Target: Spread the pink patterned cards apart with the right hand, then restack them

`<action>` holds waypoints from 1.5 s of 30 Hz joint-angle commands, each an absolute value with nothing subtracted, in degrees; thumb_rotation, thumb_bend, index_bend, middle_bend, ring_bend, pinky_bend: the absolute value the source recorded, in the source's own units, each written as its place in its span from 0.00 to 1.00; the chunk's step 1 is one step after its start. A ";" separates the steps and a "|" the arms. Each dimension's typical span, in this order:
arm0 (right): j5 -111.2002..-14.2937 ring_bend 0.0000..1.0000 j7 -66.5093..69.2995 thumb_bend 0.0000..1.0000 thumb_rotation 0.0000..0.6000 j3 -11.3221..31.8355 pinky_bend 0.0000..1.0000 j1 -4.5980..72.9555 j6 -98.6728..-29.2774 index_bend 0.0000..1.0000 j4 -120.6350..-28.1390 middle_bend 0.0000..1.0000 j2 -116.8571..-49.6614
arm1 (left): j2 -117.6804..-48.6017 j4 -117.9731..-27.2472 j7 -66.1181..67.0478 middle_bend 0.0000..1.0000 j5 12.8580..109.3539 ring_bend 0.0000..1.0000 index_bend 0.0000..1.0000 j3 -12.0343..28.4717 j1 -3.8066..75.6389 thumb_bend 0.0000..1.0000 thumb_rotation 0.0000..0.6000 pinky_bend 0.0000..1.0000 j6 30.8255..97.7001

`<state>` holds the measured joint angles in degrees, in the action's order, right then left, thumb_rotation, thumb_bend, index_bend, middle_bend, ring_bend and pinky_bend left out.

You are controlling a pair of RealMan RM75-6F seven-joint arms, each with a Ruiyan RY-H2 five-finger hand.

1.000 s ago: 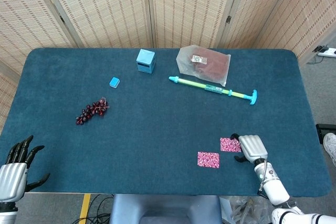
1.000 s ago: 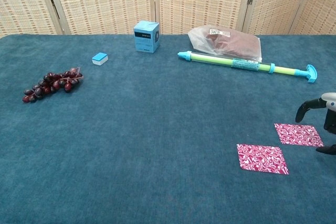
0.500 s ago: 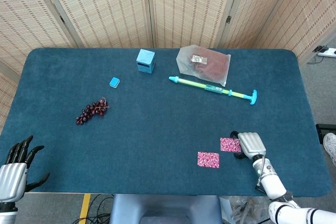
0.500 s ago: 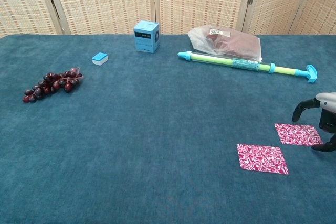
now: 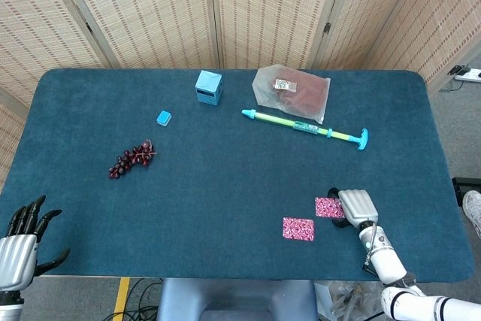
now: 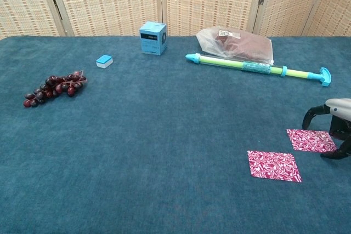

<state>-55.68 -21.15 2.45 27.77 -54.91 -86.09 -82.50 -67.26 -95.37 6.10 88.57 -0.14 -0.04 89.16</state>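
Two pink cards (image 6: 273,165) apart, right hand (image 5: 358,205) edged closer

Blue table (image 5: 225,178): 2 cards (image 5: 298,228), grapes (image 5: 131,159), box (image 5: 209,87), pump (image 5: 304,126), bag (image 5: 291,91).

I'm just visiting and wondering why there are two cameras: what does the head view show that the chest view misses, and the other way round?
Only the head view shows the left hand, open at the table's near left corner, plus the right forearm and the floor around the table.

Only the chest view shows the right hand from the side, fingers arched over the far edge of one pink card.

Both show the two pink cards lying apart, the second card, the grapes, the blue box, the bag and the long green-and-blue tube.
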 commanded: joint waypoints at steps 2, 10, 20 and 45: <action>-55.67 1.00 -21.30 0.28 1.00 2.46 1.00 27.71 -55.12 0.29 -85.76 1.00 -82.84 | -67.20 -95.17 5.85 0.03 88.61 0.02 0.24 -0.18 -0.13 0.23 1.00 0.09 89.27; -56.08 1.00 -21.46 0.28 1.00 2.61 1.00 27.62 -55.65 0.29 -84.82 1.00 -83.92 | -67.28 -94.78 5.40 0.03 88.42 0.02 0.24 -0.24 -0.31 0.23 1.00 0.09 89.28; -56.32 1.00 -21.51 0.32 1.00 2.78 1.00 27.34 -56.14 0.32 -84.61 1.00 -84.49 | -67.24 -94.54 5.16 0.03 88.35 0.02 0.24 -0.10 -0.24 0.23 1.00 0.09 89.22; -60.12 1.00 -25.31 0.30 1.00 0.85 1.00 26.72 -59.45 0.33 -97.18 1.00 -83.72 | -66.99 -94.76 5.21 0.03 88.43 0.02 0.24 0.00 0.21 0.23 1.00 0.09 88.58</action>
